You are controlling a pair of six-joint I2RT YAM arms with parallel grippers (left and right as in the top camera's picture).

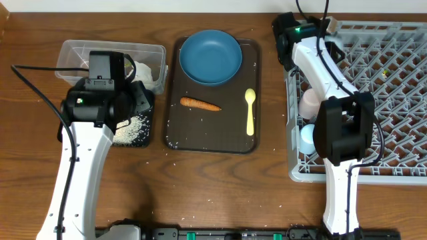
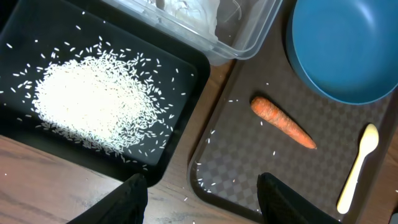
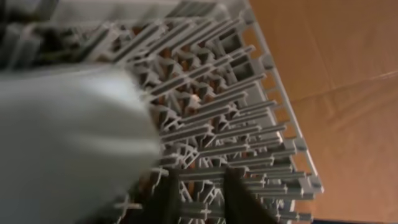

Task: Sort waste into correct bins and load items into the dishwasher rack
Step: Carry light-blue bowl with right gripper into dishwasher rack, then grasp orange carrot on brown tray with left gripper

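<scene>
- The left gripper (image 2: 209, 199) hangs just left of the serving tray (image 1: 200, 137), jaws apart and empty. The carrot (image 1: 200, 104) lies mid-tray, not beneath the fingers, so a straight drop from here would likely miss it.
- The carrot is round and tapered. A pinch at its thin end could send it rolling toward the plate (image 1: 210, 57) at the tray's far end.
- The black tray (image 2: 186, 93), just left of the serving tray, holds a heap of rice (image 2: 93, 99), and stray grains dot the serving tray too. A low arm sweep could scatter more.
- The clear tub (image 1: 73, 53), off the serving tray's far left corner, holds napkins (image 1: 147, 72). A carrot released early might land there, in what looks like the wrong bin.
- Right of the serving tray, the right gripper (image 3: 202, 193) is above the rack (image 1: 400, 100). Its jaws are slightly apart with nothing between them, though the view is blurred.
- A low sideways move could topple the pink cup (image 1: 310, 103) or the light blue cup (image 1: 307, 139), both on the rack's tray-facing side.
- The spoon (image 1: 250, 112) lies flat along the tray's right edge. It is thin and may skid under a pinch.
</scene>
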